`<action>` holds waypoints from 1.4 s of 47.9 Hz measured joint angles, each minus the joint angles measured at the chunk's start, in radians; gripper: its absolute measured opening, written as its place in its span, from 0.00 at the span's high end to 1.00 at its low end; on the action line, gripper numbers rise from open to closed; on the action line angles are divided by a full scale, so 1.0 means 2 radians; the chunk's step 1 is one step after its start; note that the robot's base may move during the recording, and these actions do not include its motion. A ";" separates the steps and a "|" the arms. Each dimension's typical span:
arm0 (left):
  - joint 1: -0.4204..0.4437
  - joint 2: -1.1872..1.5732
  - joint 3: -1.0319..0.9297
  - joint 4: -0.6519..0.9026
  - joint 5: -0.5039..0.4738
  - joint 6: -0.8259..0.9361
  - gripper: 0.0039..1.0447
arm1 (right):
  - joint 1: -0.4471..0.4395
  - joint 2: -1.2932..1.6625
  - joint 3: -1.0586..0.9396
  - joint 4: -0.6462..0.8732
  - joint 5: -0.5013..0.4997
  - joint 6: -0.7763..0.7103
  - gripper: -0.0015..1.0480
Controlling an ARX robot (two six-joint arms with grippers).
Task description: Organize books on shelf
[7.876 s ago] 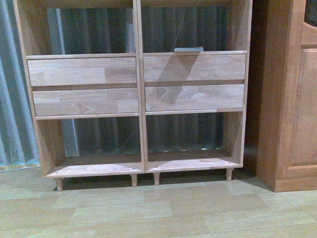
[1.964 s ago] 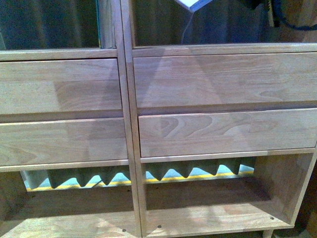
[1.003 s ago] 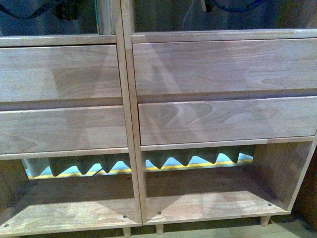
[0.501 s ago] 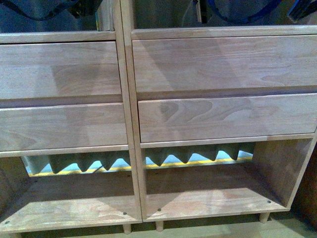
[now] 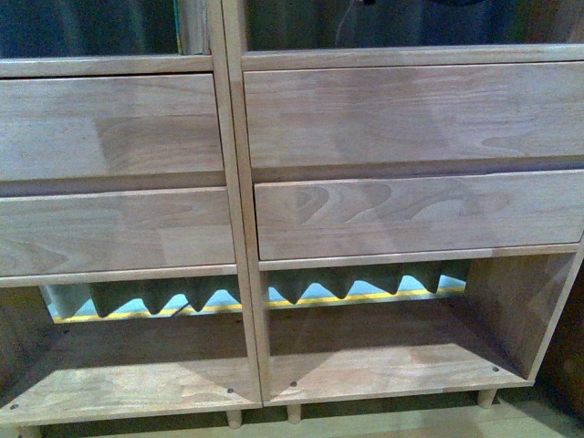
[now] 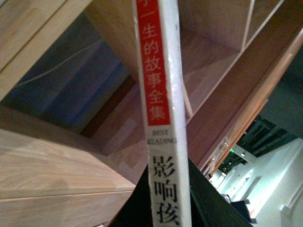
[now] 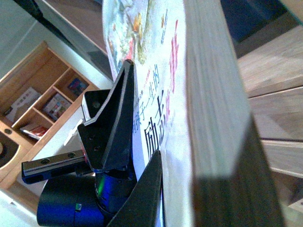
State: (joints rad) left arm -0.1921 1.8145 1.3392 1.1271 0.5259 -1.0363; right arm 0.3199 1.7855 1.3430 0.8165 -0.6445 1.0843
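Thin softcover book with white spine, red band and black print (image 6: 161,94) held in left gripper (image 6: 168,177), spine between its dark fingers (image 6: 137,201), jaws closed on it. Book sits in front of open compartment of large pale natural-wood shelving unit (image 5: 228,182). Right gripper (image 7: 189,194): one dark finger (image 7: 149,187) lies against illustrated cover, other finger not made out, so grip cannot be told. Greyish page edge faces right wrist camera. Grey-green curtain with yellow stripe (image 5: 347,292) beyond it behind lower compartments
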 joint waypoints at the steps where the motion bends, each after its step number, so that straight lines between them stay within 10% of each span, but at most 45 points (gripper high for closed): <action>1: 0.001 -0.002 -0.003 0.008 0.003 -0.001 0.94 | 0.001 -0.002 0.000 0.000 -0.003 0.000 0.84; 15: 0.024 -0.040 -0.035 -0.022 0.011 0.023 0.94 | -0.011 -0.024 0.000 -0.051 0.026 -0.044 0.42; 27: 0.095 -0.087 -0.047 -0.171 -0.047 0.113 0.94 | -0.121 -0.030 0.010 -0.129 0.070 -0.122 0.06; 47: 0.150 0.002 0.117 -0.290 -0.198 0.306 0.94 | -0.226 -0.050 -0.038 -0.084 0.033 -0.135 0.07; 67: 0.083 0.179 0.346 -0.279 -0.237 0.597 0.94 | -0.255 -0.171 -0.209 0.032 -0.079 -0.138 0.07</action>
State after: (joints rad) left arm -0.0257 2.1727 2.0304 0.5682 0.0521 0.1581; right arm -0.1909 1.4425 0.9253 0.8810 -0.8017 0.8074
